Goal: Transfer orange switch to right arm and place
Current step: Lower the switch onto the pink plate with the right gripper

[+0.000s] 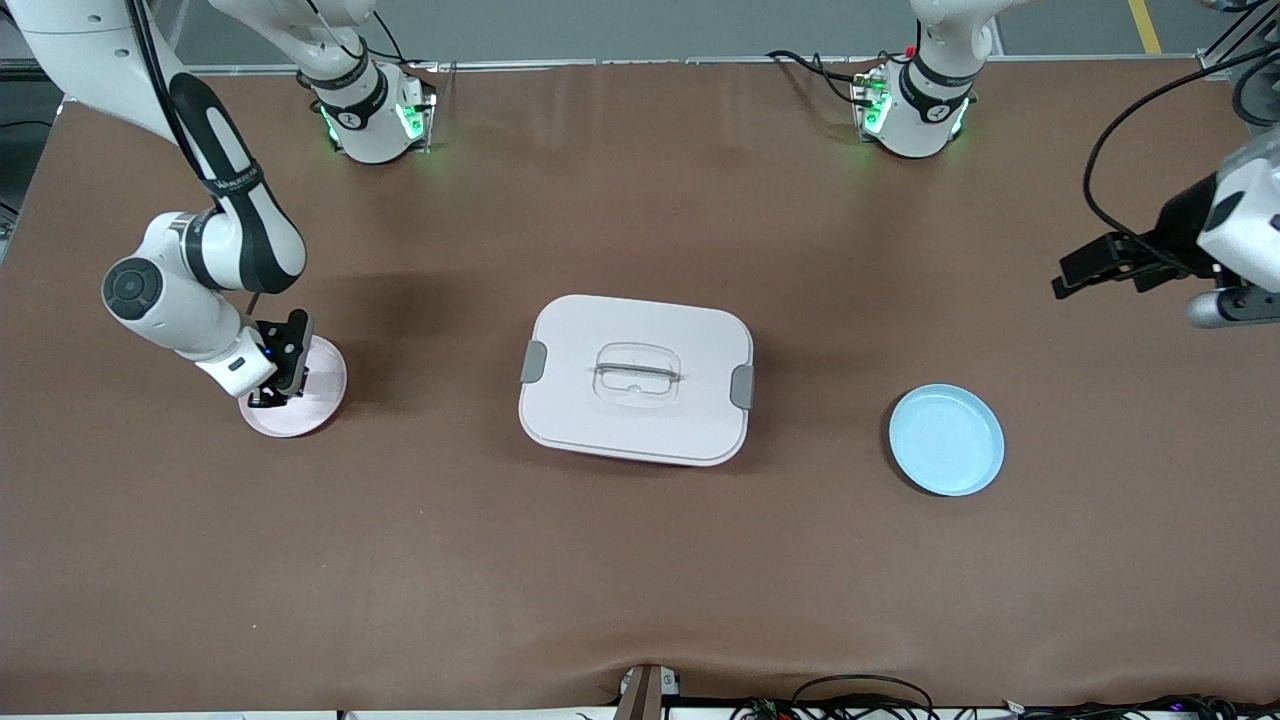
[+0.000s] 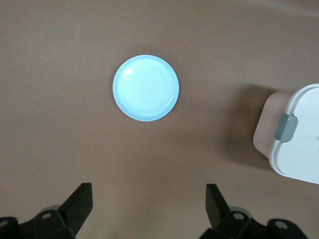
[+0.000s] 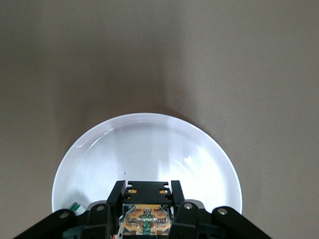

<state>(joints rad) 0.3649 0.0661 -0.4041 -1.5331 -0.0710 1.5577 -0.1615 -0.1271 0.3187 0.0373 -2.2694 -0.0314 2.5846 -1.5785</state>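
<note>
The orange switch (image 3: 147, 218), a small black block with an orange centre, sits clamped between the fingers of my right gripper (image 3: 147, 190). The gripper is shut on it and hangs low over the pale pink plate (image 3: 149, 144), at the right arm's end of the table. In the front view the right gripper (image 1: 268, 397) covers the near-base side of that plate (image 1: 322, 388). My left gripper (image 1: 1076, 274) is open and empty, up in the air at the left arm's end, moving. Its wrist view shows the light blue plate and part of the white box.
A white lidded box (image 1: 636, 378) with grey latches and a handle sits mid-table. A light blue plate (image 1: 946, 440) lies between the box and the left arm's end; it also shows as the blue plate (image 2: 145, 87) beside the box (image 2: 299, 139).
</note>
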